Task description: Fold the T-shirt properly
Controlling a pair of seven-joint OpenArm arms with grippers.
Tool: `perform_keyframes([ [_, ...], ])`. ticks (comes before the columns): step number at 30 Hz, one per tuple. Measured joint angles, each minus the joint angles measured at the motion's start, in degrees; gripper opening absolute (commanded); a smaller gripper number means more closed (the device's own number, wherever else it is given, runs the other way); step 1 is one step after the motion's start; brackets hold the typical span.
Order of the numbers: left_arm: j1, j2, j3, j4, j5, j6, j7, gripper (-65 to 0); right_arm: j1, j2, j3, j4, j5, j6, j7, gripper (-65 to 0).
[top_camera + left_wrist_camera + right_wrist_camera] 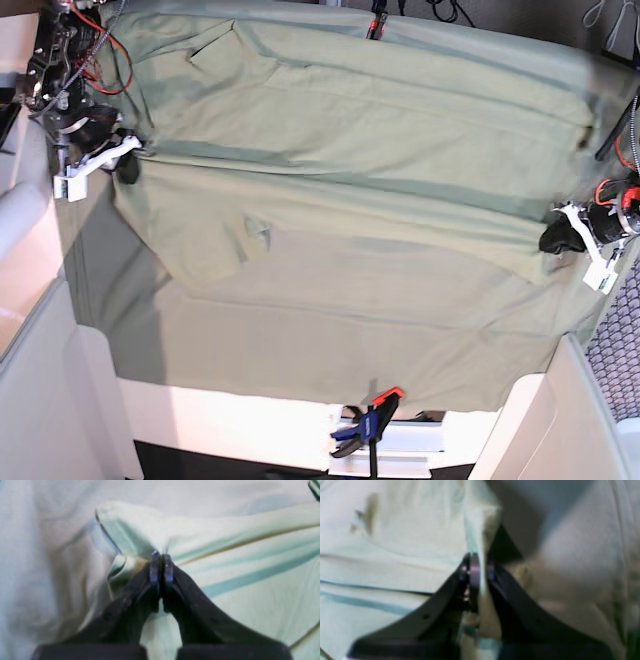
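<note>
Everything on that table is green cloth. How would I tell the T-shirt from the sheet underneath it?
Start with the big grey-green tablecloth covering the whole table, held at its near edge by a blue and orange clamp. The T-shirt is the paler, yellowish cloth lying on top, stretched between the left gripper and the right gripper. It is more wrinkled, with creases running across it.

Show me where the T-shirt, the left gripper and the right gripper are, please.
T-shirt [360,215]: base view, on the flat middle of the cloth.
Left gripper [161,555]: left wrist view, between its closed fingertips.
Right gripper [480,566]: right wrist view, between its fingertips pinching the cloth.
</note>
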Motion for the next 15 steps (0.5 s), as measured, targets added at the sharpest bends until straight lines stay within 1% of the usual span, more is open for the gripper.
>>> perform_keyframes([
  [5, 2.4, -0.2, 0.0, 1.1, -0.6, 0.0, 0.4, -65.0, -1.2, 0.2, 0.0, 0.1, 0.2, -0.1, 0.5, -65.0],
  [6, 2.6, -0.2, 0.0, 1.1, -1.0, 0.0, 0.4, -64.3, -1.4, 0.2, 0.0, 0.1, 0.2, -0.1, 0.5, -65.0],
  [7, 2.8, -0.2, 0.0, 1.1, -1.1, 0.0, 0.4, -60.6, -1.4, 0.2, 0.0, 0.1, 0.2, -0.1, 0.5, -65.0],
  [8, 2.8, -0.2, 0.0, 1.1, -1.2, 0.0, 0.4, -55.0, -1.4, 0.2, 0.0, 0.1, 0.2, -0.1, 0.6, -60.3],
  [10, 2.8, -0.2, 0.0, 1.1, -1.2, 0.1, 0.4, -43.1, -1.4, 0.2, 0.0, 0.1, -0.2, -0.2, 1.5, -41.6],
  [11, 2.8, -0.3, 0.0, 1.1, -1.2, 0.1, 0.4, -38.7, -1.4, 0.2, 0.0, 0.1, -0.1, -0.2, 1.6, -34.3],
  [12, 2.8, -0.4, 0.0, 1.1, -1.1, 0.1, 0.4, -36.5, -1.4, 0.2, 0.1, 0.1, 0.0, -0.2, 1.8, -29.4],
  [13, 2.8, -0.4, -0.1, 1.1, -1.0, 0.1, 0.4, -36.2, -1.4, 0.2, 0.0, 0.1, 0.0, -0.2, 2.1, -27.4],
  [15, 2.6, -0.3, -0.6, 1.1, -1.0, 0.1, 0.4, -36.2, -1.4, 0.2, 0.0, 0.2, 0.0, -0.2, 2.6, -27.5],
])
